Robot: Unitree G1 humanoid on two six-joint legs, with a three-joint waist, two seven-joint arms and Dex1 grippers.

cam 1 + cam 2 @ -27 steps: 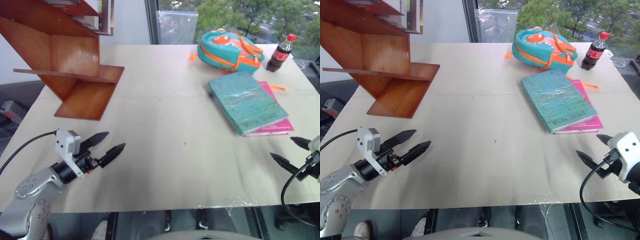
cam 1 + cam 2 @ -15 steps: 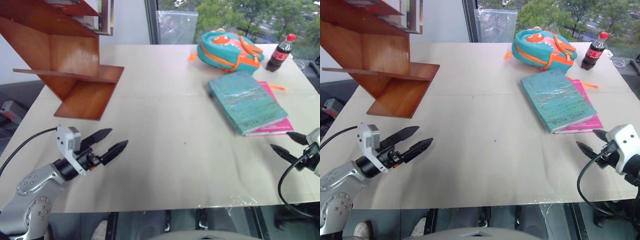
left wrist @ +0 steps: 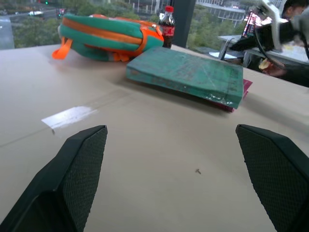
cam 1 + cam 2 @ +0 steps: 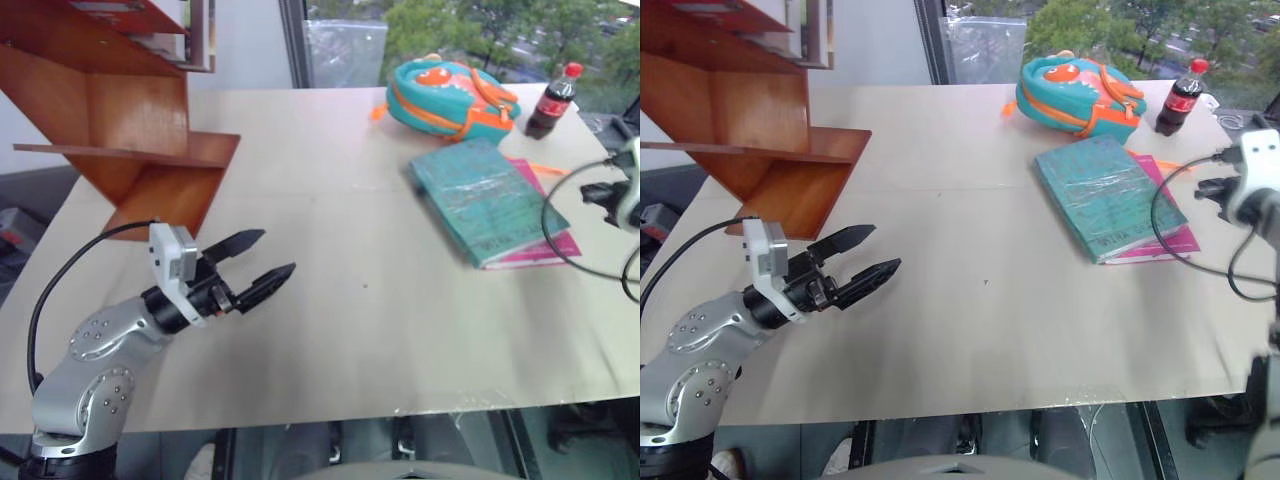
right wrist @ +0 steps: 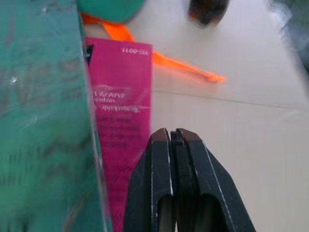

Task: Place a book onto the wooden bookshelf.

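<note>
The thick teal book (image 4: 485, 200) lies flat on the right side of the table, on top of a thinner magenta book (image 4: 548, 250). At the far left stands the wooden bookshelf (image 4: 130, 130), reddish-brown with angled panels. My left gripper (image 4: 277, 252) hovers open and empty over the near left of the table, in front of the shelf, pointing toward the books. My right gripper (image 4: 588, 190) hangs just right of the books, raised above the table. Its fingers (image 5: 161, 159) are pressed together and shut on nothing, over the magenta book's edge (image 5: 120, 96).
A teal and orange backpack (image 4: 450, 85) and a cola bottle (image 4: 552, 100) stand at the far right, behind the books. An orange strap (image 5: 188, 67) trails across the table by the magenta book. Several books (image 4: 190, 30) stand on the shelf's upper level.
My right gripper has shut and moved from near the table's front edge up and away to beside the books. My left gripper, still open, has moved forward toward the table's middle.
</note>
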